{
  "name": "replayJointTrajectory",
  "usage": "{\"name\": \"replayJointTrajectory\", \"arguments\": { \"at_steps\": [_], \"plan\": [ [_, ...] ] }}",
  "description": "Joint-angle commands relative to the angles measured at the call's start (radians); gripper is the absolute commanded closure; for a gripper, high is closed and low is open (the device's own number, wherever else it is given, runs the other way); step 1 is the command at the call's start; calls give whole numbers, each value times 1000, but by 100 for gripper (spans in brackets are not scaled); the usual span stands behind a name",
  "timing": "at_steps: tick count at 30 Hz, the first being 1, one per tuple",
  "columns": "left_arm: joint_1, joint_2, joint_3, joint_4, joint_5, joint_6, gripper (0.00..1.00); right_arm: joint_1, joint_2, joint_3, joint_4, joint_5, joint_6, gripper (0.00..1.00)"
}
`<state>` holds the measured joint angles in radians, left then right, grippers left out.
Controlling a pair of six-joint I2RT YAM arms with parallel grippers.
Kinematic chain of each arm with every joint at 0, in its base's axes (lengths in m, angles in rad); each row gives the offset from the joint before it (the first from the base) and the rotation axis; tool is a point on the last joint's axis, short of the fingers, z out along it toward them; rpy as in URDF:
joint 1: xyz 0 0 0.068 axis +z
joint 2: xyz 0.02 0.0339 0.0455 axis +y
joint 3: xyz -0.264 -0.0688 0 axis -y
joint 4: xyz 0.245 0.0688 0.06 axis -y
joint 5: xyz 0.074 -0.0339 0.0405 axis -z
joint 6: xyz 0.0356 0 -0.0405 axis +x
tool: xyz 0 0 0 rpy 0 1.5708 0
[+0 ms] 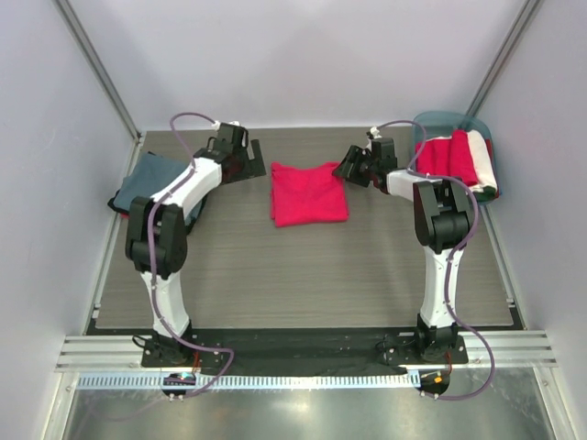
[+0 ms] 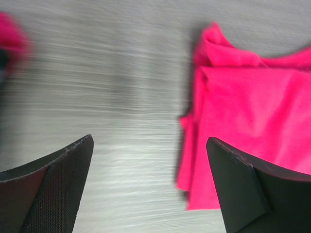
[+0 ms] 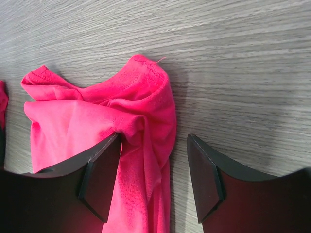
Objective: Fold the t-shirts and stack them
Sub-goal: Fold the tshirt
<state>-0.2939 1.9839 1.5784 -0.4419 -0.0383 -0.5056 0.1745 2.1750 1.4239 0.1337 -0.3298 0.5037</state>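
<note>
A crimson-red t-shirt (image 1: 309,194) lies folded into a rough square at the middle of the table. My left gripper (image 1: 253,163) hovers at its far left corner, open wide and empty (image 2: 149,140); the shirt's edge (image 2: 252,111) lies by the right-hand finger (image 2: 252,189). My right gripper (image 1: 349,167) is at the far right corner, open (image 3: 153,137). The shirt's bunched edge (image 3: 146,121) lies between its jaws, against the left finger (image 3: 99,174) and with a gap before the right one. A slate blue-grey t-shirt (image 1: 147,179) lies folded flat at the table's left edge.
A teal tub (image 1: 440,122) stands at the back right with red and white shirts (image 1: 456,158) draped over it. Metal frame posts rise at both back corners. The arms' bases are bolted along the near edge.
</note>
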Motion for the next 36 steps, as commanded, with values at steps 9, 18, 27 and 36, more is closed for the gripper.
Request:
{"name": "replayJointTrajectory", "arguments": {
  "at_steps": [9,18,27,36],
  "plan": [
    [-50,-89,23,-159,-675,290,0,-1,3,7,52,-40,21,39],
    [-38,64,81,-208,-822,386,2,-1,2,7,44,-41,25,39],
    [-19,128,97,-239,-896,352,6,-1,31,21,56,-63,45,43],
    [12,173,137,-296,-951,303,36,0,28,9,83,-86,62,63]
  ]
}}
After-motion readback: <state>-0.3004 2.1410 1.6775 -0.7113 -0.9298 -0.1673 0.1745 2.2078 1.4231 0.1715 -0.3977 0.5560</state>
